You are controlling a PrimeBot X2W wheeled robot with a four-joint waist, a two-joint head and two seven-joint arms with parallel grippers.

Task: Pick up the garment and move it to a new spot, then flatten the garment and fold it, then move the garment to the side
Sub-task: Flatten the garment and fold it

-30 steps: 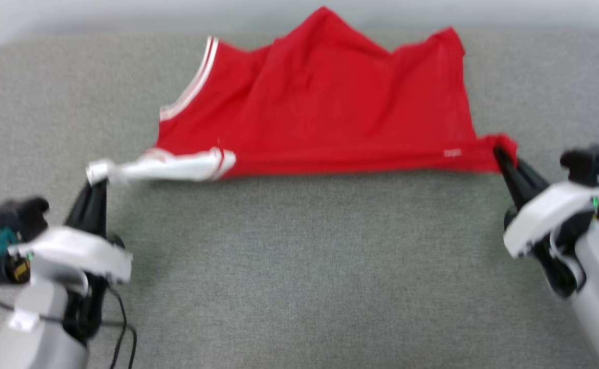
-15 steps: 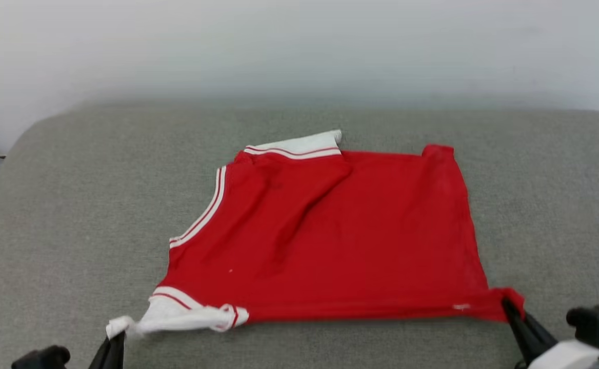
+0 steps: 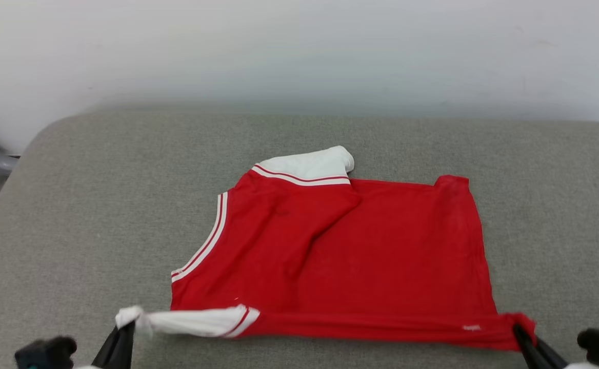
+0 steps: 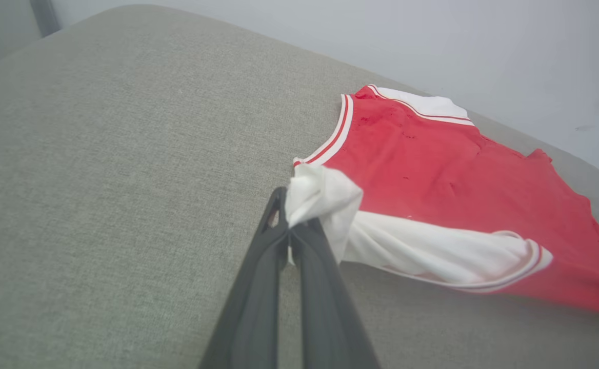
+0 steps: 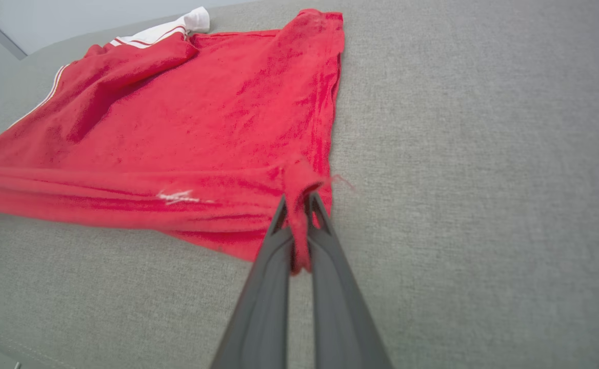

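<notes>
1 broad tabletop (image 3: 74, 205) covered in grey woven fabric, its corners rounded, runs back to a plain pale wall (image 3: 299, 51). On it, right of the middle and towards the near edge, lies the garment (image 3: 361, 256), a red shirt spread mostly flat with a few soft creases across its left half. Its near edge is pulled into a straight, slightly bunched line between the 2 grippers. A striped red-and-white collar trim (image 3: 204, 246) curves along the shirt's left side. 1 white sleeve (image 3: 312, 165) pokes out at the far edge, edged with red and white bands; the other white sleeve (image 3: 197, 322) is drawn out long and thin at the near left corner. The left gripper (image 4: 286, 230) is clamped tight on the crumpled end of that near sleeve, its 2 dark fingers pressed together with white cloth bulging above them. The right gripper (image 5: 297, 205) is likewise pinched closed on the shirt's near right corner, a twist of red cloth caught between its fingers. A small white mark (image 3: 470, 327) shows on the hem close to that corner.
</notes>
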